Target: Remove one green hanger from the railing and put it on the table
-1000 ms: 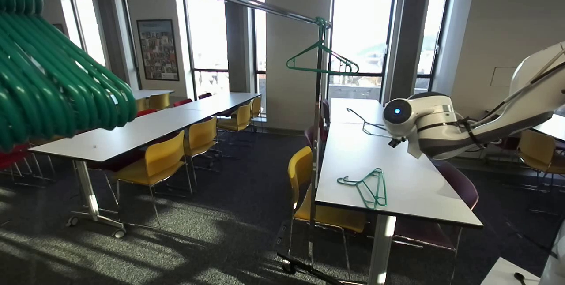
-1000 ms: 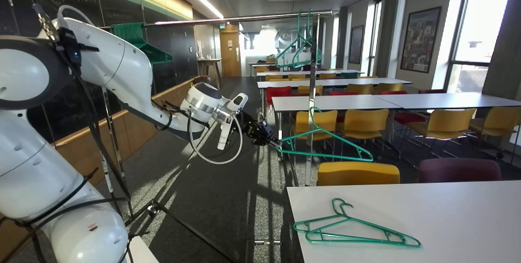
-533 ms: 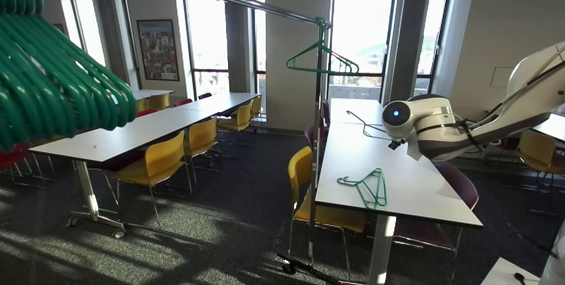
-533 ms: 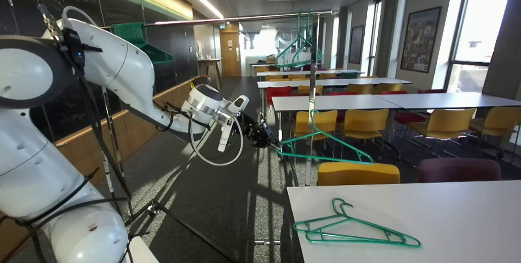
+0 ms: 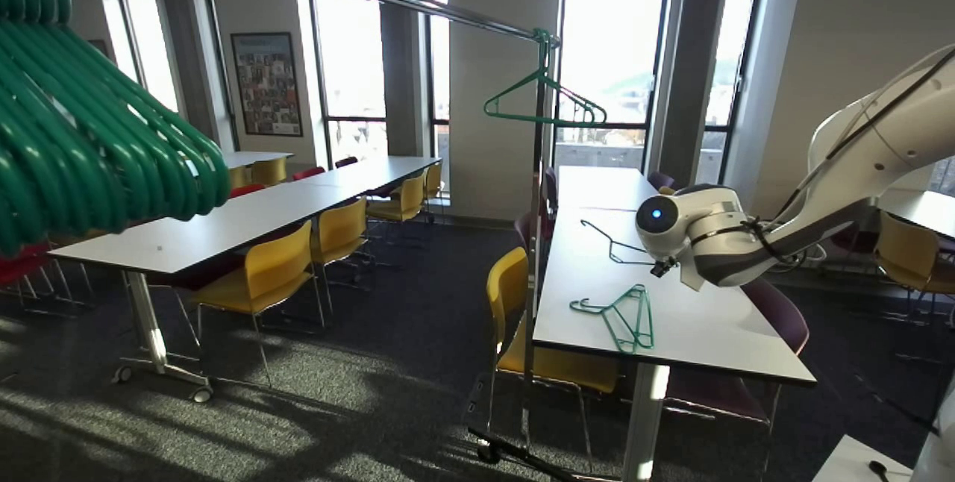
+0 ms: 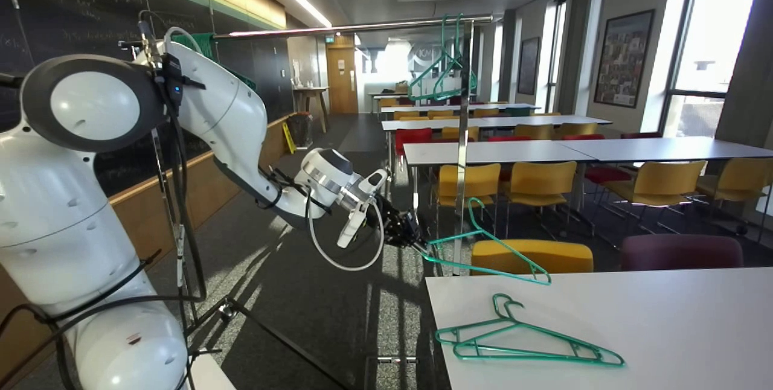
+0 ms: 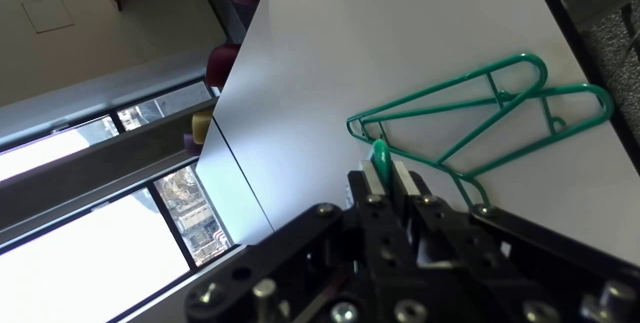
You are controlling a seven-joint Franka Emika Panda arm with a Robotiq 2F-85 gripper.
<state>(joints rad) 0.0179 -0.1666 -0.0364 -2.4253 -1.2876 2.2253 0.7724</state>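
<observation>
Green hanger is dropping toward the table

Arm is pushing forward and down, bringing the hanger with it. For the task: hanger is already hanging free of the railing, so I'm calling this the switch from carrying to placing. Laying it down and letting go are, I'd judge, the only steps remaining.

Gripper is pinching the hanger at one end corner, pads pressing from both sides. Hook is pointing up. In an exterior view the free end is overlapping the table's long edge, near the yellow chair; it's looking airborne, exact clearance not readable.

Versus half a second ago: hanger is sitting lower and tilting more, free end dipping, now crossing that long edge instead of showing above it. Two loose hangers are lying unmoved by the table's short end edge, close to the corner beside the upright.

Going lower is probably risking a snag on that pair; aiming farther along the long edge would be safer.
</observation>
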